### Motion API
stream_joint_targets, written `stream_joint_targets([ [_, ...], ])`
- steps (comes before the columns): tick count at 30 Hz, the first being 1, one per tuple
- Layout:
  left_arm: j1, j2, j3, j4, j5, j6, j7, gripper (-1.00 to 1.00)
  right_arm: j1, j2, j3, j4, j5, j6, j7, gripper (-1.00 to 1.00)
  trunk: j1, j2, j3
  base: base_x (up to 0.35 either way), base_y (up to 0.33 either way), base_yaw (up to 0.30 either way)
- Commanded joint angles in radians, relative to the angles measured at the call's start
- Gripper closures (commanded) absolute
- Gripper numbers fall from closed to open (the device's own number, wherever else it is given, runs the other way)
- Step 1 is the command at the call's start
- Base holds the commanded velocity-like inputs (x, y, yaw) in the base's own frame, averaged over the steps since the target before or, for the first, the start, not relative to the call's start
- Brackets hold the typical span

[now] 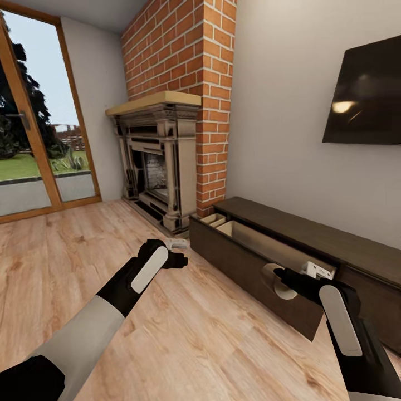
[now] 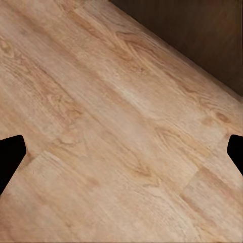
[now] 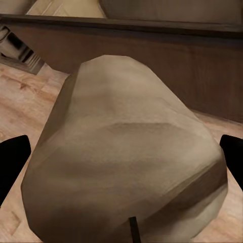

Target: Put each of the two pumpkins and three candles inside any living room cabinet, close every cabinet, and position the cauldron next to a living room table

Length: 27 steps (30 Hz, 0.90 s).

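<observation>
The cabinet (image 1: 312, 236) is a long low dark brown console along the right wall. Its left drawer (image 1: 245, 266) is pulled out, showing a pale beige interior (image 1: 262, 240). My right gripper (image 1: 282, 278) is shut on a tan candle (image 1: 269, 280), held on its side just in front of the drawer front, slightly below its top edge. In the right wrist view the candle (image 3: 121, 152) bulks large between the dark fingertips (image 3: 12, 162), with the cabinet (image 3: 152, 55) behind it. My left gripper (image 1: 179, 259) hangs open over bare floor, its fingers (image 2: 10, 157) spread wide. Pumpkins and cauldron are out of view.
A stone fireplace (image 1: 159, 161) with a brick chimney (image 1: 189, 55) stands just left of the cabinet. A dark TV (image 1: 365, 97) hangs on the wall above the console. A glass patio door (image 1: 33, 122) is at far left. Wood floor (image 1: 195, 334) stretches in front of me.
</observation>
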Motion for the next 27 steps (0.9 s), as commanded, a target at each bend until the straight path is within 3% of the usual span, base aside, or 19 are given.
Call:
stream_joint_targets([
  [1,-0.001,0.0,-0.001,-0.001,0.011,0.001,0.01,-1.0,-0.001,0.0,0.0,-0.001,-0.011,0.003,-0.01,1.0,0.0,0.0,-0.001,0.22,0.223,-0.252],
  [12,-0.001,0.0,-0.001,-0.001,0.011,0.001,0.01,-1.0,-0.001,0.0,-0.001,0.0,-0.011,0.002,-0.009,1.0,0.0,0.0,-0.001,0.151,0.249,-0.282],
  [20,-0.001,-0.001,0.0,-0.003,0.015,0.008,0.008,-1.0,-0.001,-0.001,-0.001,0.003,-0.011,0.003,-0.008,1.0,0.0,0.0,-0.001,0.015,0.088,-0.292],
  [27,-0.001,0.0,0.009,-0.006,0.02,0.066,0.009,-1.0,-0.001,-0.002,-0.002,0.006,-0.01,0.003,-0.008,1.0,-0.018,0.031,0.023,0.002,0.011,-0.292],
])
